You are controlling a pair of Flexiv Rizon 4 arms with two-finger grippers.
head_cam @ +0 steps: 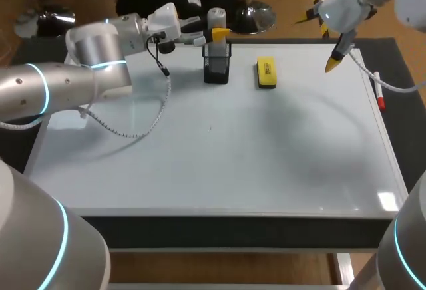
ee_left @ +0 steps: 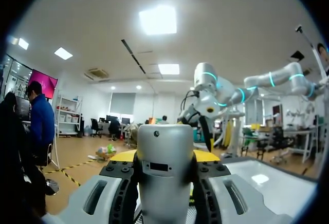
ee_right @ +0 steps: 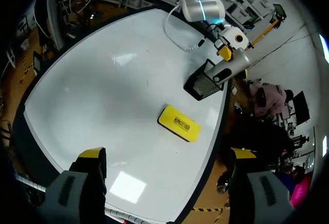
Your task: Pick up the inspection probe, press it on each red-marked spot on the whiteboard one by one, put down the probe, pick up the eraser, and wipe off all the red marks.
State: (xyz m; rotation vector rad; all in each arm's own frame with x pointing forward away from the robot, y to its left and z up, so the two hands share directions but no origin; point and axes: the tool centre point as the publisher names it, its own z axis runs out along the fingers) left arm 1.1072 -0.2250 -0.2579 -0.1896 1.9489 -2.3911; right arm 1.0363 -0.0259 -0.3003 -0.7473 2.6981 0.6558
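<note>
The inspection probe [head_cam: 216,20], a silver cylinder, stands upright at the back of the whiteboard [head_cam: 219,157], and its lower end reaches into a black mesh holder [head_cam: 217,64]. My left gripper [head_cam: 214,35] is shut on the probe's upper part. In the left wrist view the probe [ee_left: 165,168] fills the gap between the fingers [ee_left: 119,157]. The yellow eraser [head_cam: 266,72] lies flat just right of the holder. My right gripper [head_cam: 333,64] hangs open above the board's back right, with the eraser [ee_right: 179,123], holder [ee_right: 201,84] and probe [ee_right: 229,68] ahead of it. One small red mark shows on the board.
A red marker pen [head_cam: 379,95] lies along the board's right edge. The small red mark [head_cam: 210,129] sits near the board's middle. My left arm's cable [head_cam: 143,129] droops over the back left of the board.
</note>
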